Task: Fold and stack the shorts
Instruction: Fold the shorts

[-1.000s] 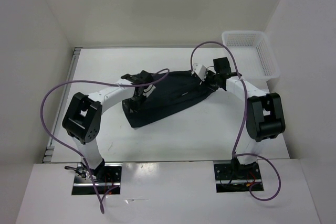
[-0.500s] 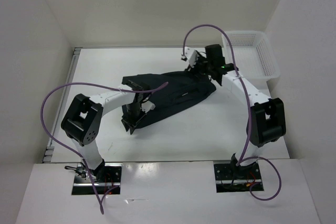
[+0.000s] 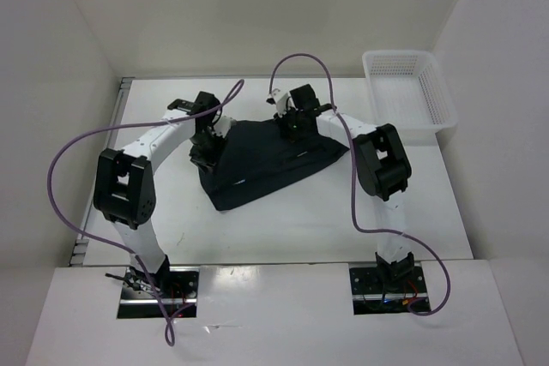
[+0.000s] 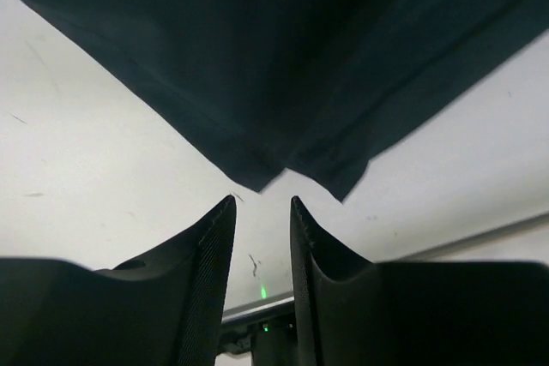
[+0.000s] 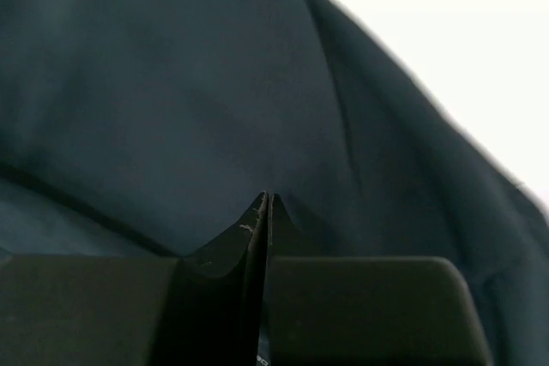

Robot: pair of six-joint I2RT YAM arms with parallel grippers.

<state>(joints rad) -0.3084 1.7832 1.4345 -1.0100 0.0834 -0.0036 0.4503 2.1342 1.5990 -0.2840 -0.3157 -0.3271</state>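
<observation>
The black shorts point(image 3: 266, 165) lie folded in a wedge shape in the middle of the table. My left gripper point(image 3: 204, 145) hovers over their left edge. In the left wrist view its fingers point(image 4: 214, 237) stand a little apart with nothing between them, and a corner of the shorts point(image 4: 257, 83) lies just beyond the tips. My right gripper point(image 3: 296, 124) is over the far edge of the shorts. In the right wrist view its jaws are pressed together point(image 5: 264, 201) right above the dark fabric point(image 5: 171, 83), and no fabric shows between them.
A white mesh basket point(image 3: 429, 70) stands at the far right corner of the table. White walls close in the table on the left, back and right. Purple cables loop above both arms.
My left gripper has risen a little and partly opened. My right gripper has moved left along the far edge. The shorts lie much as before.
</observation>
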